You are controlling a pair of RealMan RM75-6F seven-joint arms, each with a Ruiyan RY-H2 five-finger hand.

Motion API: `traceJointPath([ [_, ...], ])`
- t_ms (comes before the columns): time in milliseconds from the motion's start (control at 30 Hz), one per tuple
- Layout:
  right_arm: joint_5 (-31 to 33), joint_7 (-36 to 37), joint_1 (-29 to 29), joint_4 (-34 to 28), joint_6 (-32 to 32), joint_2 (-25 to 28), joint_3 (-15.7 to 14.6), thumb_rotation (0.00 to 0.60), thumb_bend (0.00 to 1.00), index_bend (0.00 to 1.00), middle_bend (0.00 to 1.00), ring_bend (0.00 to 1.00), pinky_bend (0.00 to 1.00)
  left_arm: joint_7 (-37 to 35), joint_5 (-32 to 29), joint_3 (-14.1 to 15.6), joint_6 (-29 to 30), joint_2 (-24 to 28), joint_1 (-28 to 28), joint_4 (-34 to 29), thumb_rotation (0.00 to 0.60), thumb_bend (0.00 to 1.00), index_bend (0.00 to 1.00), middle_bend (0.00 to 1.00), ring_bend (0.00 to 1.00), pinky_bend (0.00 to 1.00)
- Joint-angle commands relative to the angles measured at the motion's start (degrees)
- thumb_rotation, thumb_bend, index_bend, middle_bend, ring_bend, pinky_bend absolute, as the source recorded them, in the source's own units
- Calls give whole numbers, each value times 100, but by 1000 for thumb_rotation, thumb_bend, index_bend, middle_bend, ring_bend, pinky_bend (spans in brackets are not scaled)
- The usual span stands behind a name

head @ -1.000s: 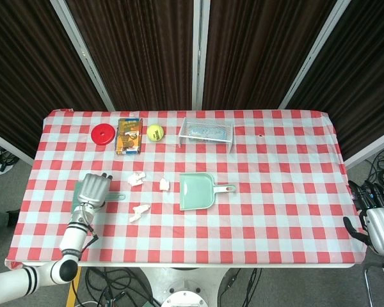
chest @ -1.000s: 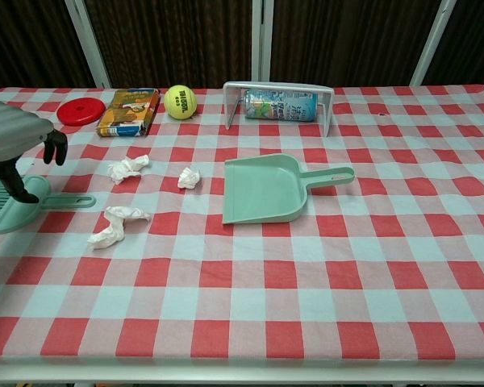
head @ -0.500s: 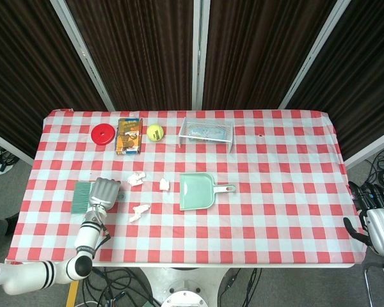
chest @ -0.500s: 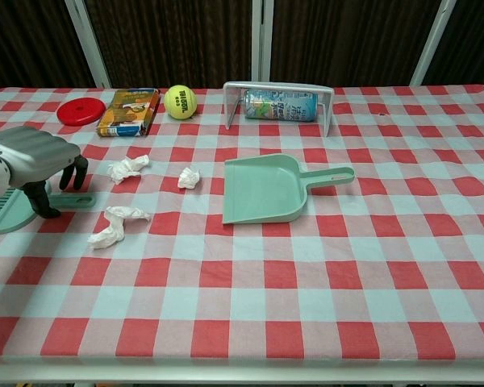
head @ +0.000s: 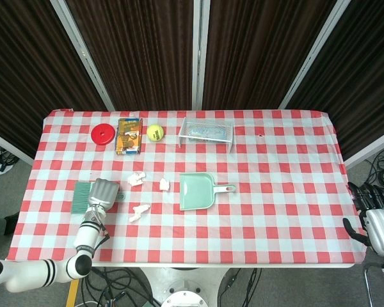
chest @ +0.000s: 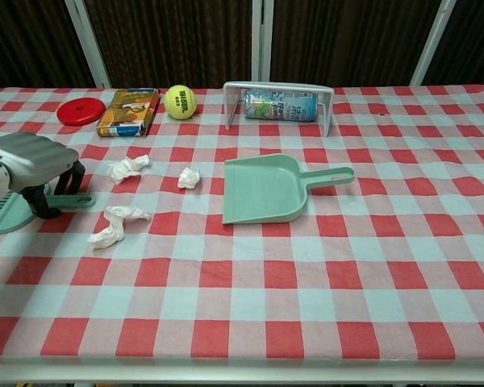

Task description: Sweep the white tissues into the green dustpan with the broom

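The green broom (head: 83, 195) lies flat at the table's left, its handle (chest: 74, 200) pointing right. My left hand (head: 104, 194) (chest: 32, 165) hangs low over that handle, thumb in front and fingers behind, with a gap to it still showing. Three white tissues (head: 137, 178) (head: 164, 184) (head: 139, 212) lie between broom and dustpan; in the chest view they are the tissues (chest: 128, 168) (chest: 189, 177) (chest: 114, 224). The green dustpan (head: 196, 190) (chest: 262, 189) sits mid-table with its mouth facing left and its handle right. My right hand (head: 377, 224) hangs empty off the right edge.
Along the far side stand a red disc (head: 103, 134) (chest: 81, 110), a snack box (head: 129, 135) (chest: 129, 111), a tennis ball (head: 155, 132) (chest: 180, 101) and a white rack (head: 206, 131) (chest: 279, 89) with a can lying in it.
My left hand has slid right off the broom's bristle end to its handle and sunk lower. The broom, tissues, dustpan and right hand have stayed put.
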Motion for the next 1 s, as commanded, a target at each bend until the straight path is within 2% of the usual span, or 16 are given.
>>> traceJointPath([
  [33,6,-19,2,-20,-7,5,-1,600,303,62,172,0,0,-244,229,85,-50,-25,14,125,600,380,520,519,721,852],
  [167,5,-93,4,-79,-16,13,-8,600,303,61,172,0,0,-492,431,146,-107,11,31,198,600,406,548,545,723,861],
  [367,-63,-462,132,-313,-171,64,-2,600,304,79,180,0,0,-1246,1230,248,39,464,211,-51,600,413,555,552,721,861],
  [500,-142,-969,434,-581,-534,63,58,600,310,119,210,0,0,-2014,1898,298,249,896,423,-254,600,415,555,552,715,861],
  [633,67,-1781,954,-948,-1227,-117,254,600,308,179,269,22,14,-2810,2478,341,500,1287,668,-401,600,416,555,552,708,861],
  [767,554,-2468,1575,-1067,-2002,-603,533,600,299,236,313,64,65,-3180,2863,389,721,1516,832,-456,600,416,555,552,698,861],
  [867,1013,-2878,2029,-908,-2475,-1165,733,600,276,284,325,76,107,-3325,3067,422,778,1622,892,-477,600,417,555,552,694,861],
  [1000,1697,-3587,2619,-505,-2932,-1939,945,600,256,319,329,78,117,-3426,3284,479,794,1679,953,-466,600,416,555,552,691,861],
])
